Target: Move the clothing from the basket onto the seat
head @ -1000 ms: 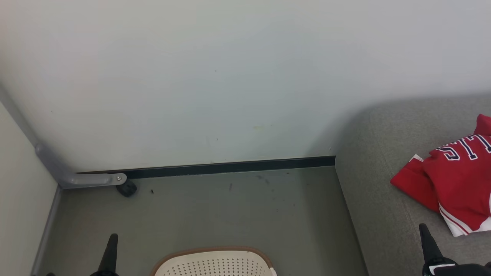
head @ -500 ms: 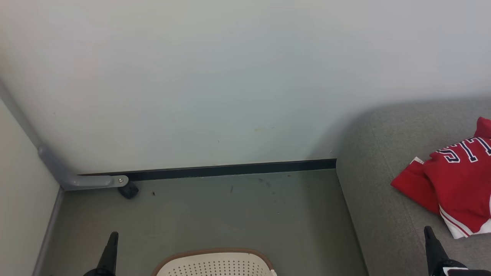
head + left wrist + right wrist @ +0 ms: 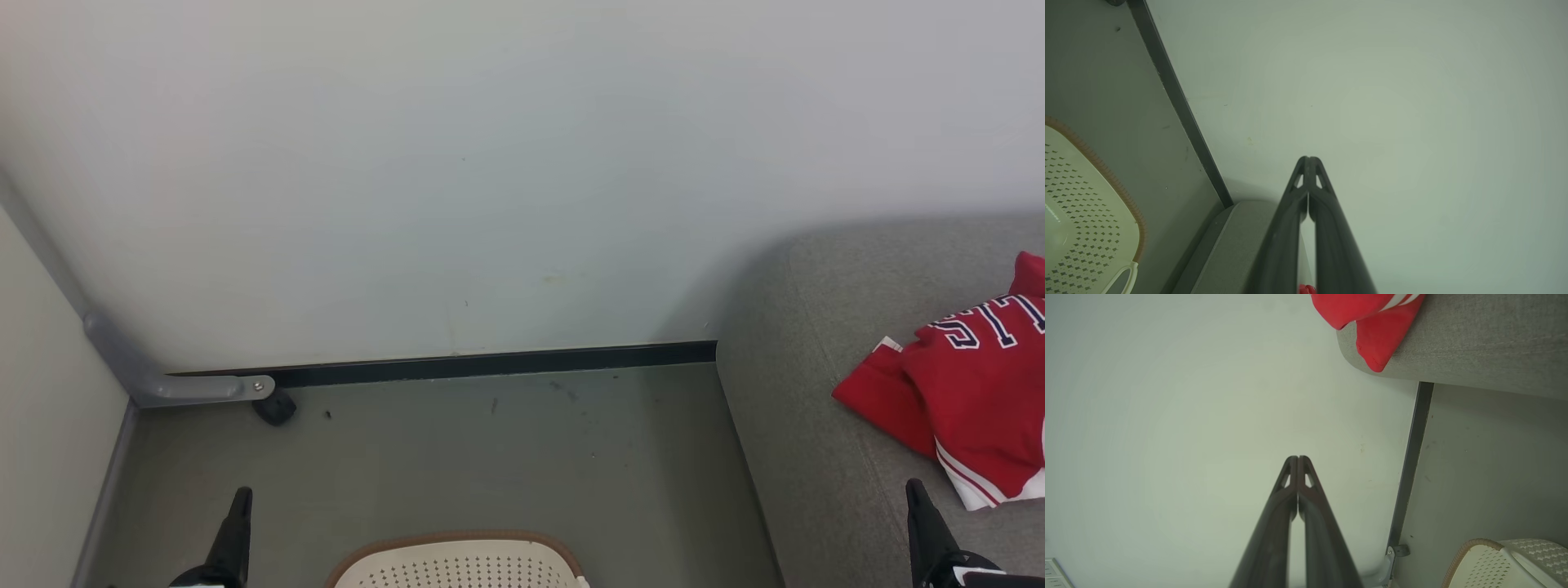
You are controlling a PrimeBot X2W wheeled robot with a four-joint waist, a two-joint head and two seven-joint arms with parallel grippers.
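**Desk:** Where is the clothing right now?

**Operator:** I see the clothing (image 3: 971,392) lying on the seat (image 3: 816,327). It is a crumpled red jersey with white trim and dark lettering. It sits in from the seat's rounded left corner and runs off the right edge of my head view.

**Desk:** And the basket?

**Operator:** The basket (image 3: 457,563) stands on the floor (image 3: 506,457), left of the seat and apart from it. It is well short of the dark skirting strip (image 3: 490,362) along the floor's far edge. I only get its brown rim and perforated wall; the rest is cut off.

**Desk:** Jaws?

**Operator:** My left gripper (image 3: 1308,160) is clenched, tips pressed together on nothing, aimed at the pale wall (image 3: 1412,102). My right gripper (image 3: 1297,458) is clenched the same way and empty. In the head view it is near the jersey's white hem, not touching it.
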